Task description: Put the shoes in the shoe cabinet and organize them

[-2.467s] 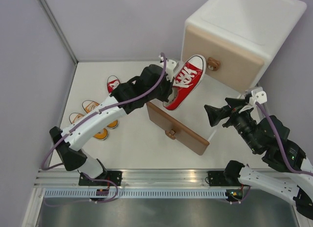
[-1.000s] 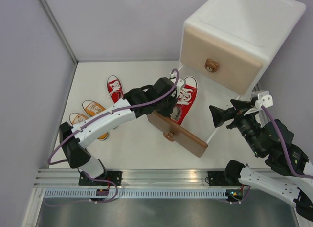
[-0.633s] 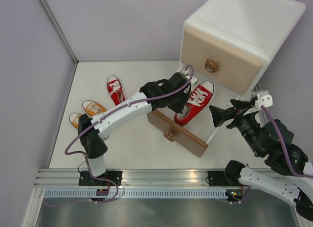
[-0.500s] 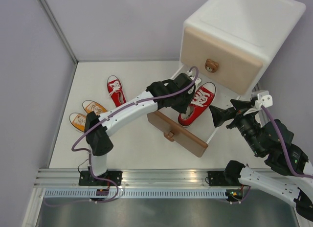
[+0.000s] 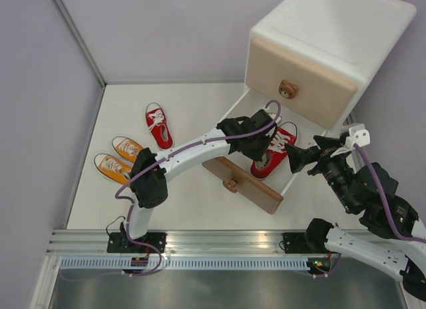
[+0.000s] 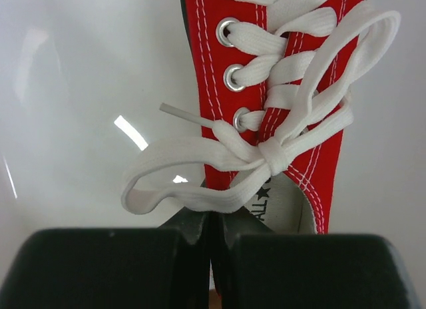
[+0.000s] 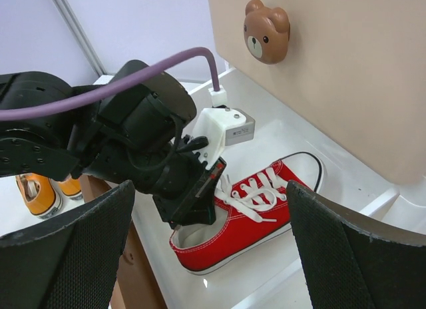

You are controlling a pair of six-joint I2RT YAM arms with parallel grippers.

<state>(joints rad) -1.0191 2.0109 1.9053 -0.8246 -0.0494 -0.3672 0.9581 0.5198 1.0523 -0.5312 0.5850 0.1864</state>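
Note:
My left gripper (image 5: 261,151) is shut on the heel collar of a red sneaker (image 5: 276,154), which lies on the white floor of the pulled-out lower drawer (image 5: 297,181), toe toward the cabinet (image 5: 333,29). The left wrist view shows the jaws (image 6: 212,222) pinching the collar below the white laces of the shoe (image 6: 293,89). My right gripper (image 5: 294,160) is open and empty, just right of the shoe (image 7: 266,212). The second red sneaker (image 5: 158,124) and two orange sneakers (image 5: 126,148) (image 5: 112,168) lie on the table at left.
The brown drawer front (image 5: 246,182) with its bear knob stands out toward the arms. The beige upper drawer (image 5: 313,72) is closed just above the shoe, its bear knob (image 7: 266,29) near my left wrist. Grey walls close in left and back.
My left arm has carried the red sneaker right and down, from above the brown front into the open drawer. The right arm has barely moved.

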